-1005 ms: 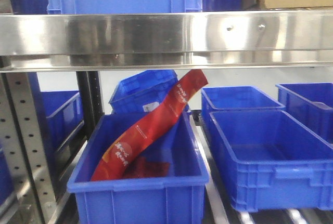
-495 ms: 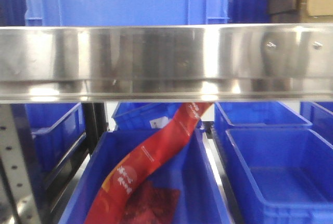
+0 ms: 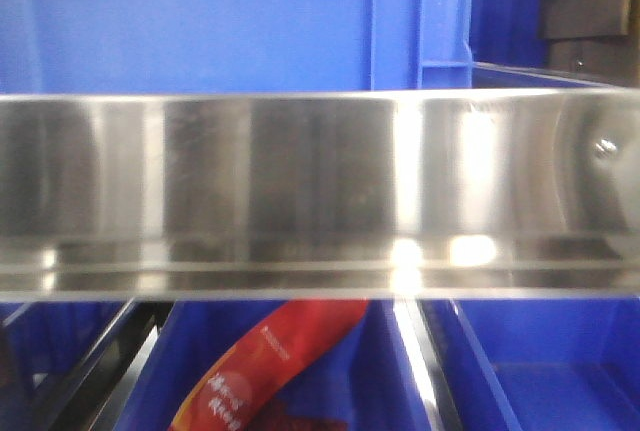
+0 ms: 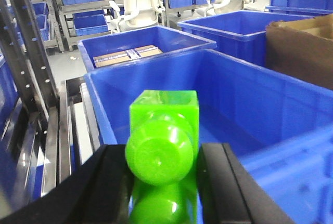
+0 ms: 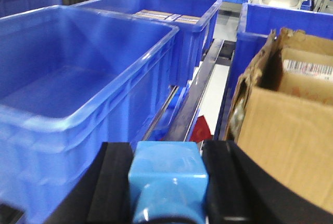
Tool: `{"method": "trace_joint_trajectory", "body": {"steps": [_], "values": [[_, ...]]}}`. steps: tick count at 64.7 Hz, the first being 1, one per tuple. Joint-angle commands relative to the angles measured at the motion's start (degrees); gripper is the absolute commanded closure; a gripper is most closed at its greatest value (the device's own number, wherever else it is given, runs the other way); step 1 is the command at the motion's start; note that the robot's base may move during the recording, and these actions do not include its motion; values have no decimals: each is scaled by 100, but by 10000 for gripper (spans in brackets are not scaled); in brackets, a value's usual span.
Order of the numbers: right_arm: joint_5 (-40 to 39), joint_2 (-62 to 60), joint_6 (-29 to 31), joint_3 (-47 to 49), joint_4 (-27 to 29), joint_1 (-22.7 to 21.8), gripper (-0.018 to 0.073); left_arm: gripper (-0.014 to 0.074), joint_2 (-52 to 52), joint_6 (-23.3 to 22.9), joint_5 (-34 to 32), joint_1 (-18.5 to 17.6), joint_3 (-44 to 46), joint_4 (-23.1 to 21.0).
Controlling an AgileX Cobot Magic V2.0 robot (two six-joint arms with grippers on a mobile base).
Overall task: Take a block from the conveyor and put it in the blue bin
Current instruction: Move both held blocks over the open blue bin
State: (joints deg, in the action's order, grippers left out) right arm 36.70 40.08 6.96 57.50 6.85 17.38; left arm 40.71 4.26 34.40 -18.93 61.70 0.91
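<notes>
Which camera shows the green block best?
The left wrist view: the green block sits big in the middle, held in the left gripper, a blue bin beyond it. The front view shows a steel shelf, no green block. The right wrist view shows a blue block instead.

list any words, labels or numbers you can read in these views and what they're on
No text here is legible.
Red packet, front view: white printed characters, too blurred to read.
Cardboard box, right wrist view: white barcode label, print too small to read.
Nothing else shows any text.
</notes>
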Motion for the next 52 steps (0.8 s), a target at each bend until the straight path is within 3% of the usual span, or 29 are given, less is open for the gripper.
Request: {"method": "trace_joint_trajectory", "body": {"steps": [1,52], "values": [[-123,-6,10,-18,-29,-2,709,707,-31,-44,-86,-32,8,-12],[-123,-6,10,-18,-29,-2,709,707,-31,-44,-86,-32,8,-12]]}}
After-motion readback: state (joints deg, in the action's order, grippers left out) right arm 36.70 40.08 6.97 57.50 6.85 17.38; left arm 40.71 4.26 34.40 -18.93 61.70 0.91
